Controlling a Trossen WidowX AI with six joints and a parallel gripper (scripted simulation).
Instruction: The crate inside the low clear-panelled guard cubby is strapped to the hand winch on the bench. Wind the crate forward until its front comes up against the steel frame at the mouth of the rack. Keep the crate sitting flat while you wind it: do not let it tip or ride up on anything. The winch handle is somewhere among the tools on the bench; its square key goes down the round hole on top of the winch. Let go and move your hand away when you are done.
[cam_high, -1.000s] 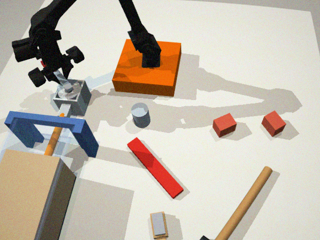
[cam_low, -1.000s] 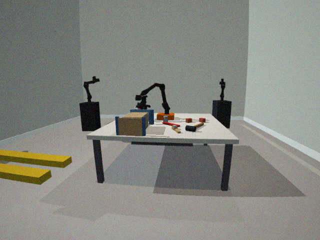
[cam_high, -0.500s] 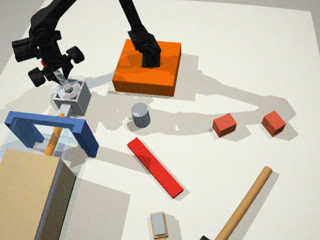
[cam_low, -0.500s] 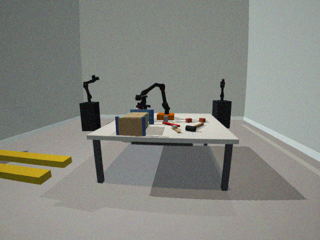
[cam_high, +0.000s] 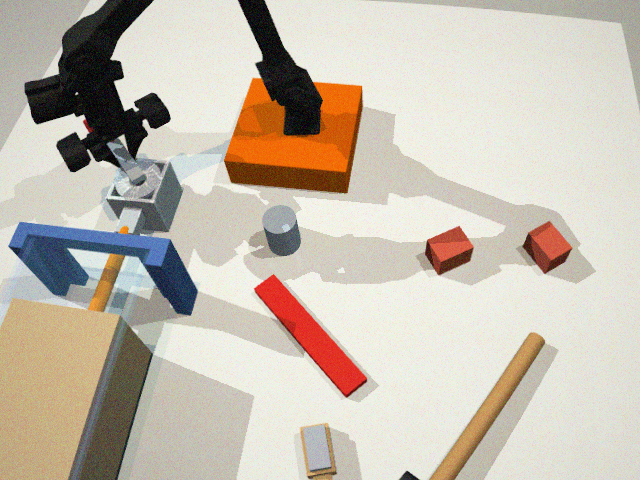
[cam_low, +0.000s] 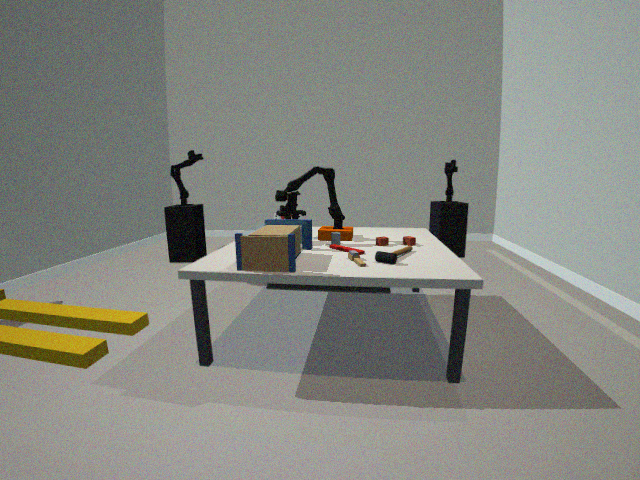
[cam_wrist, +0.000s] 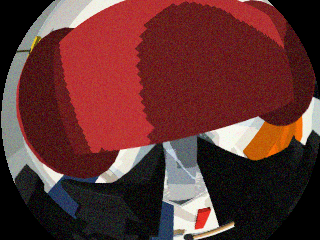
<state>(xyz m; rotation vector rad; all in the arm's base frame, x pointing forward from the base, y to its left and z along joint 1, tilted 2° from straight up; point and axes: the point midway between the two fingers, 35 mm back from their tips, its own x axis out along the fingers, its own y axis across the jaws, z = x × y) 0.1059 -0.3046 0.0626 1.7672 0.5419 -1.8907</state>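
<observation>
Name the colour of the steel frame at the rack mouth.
Blue frame, clearest in the top view.

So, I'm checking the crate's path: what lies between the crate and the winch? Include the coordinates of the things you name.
In the top view, the blue steel frame (cam_high: 98, 238) and an orange strap (cam_high: 105, 281) lie between them.
</observation>
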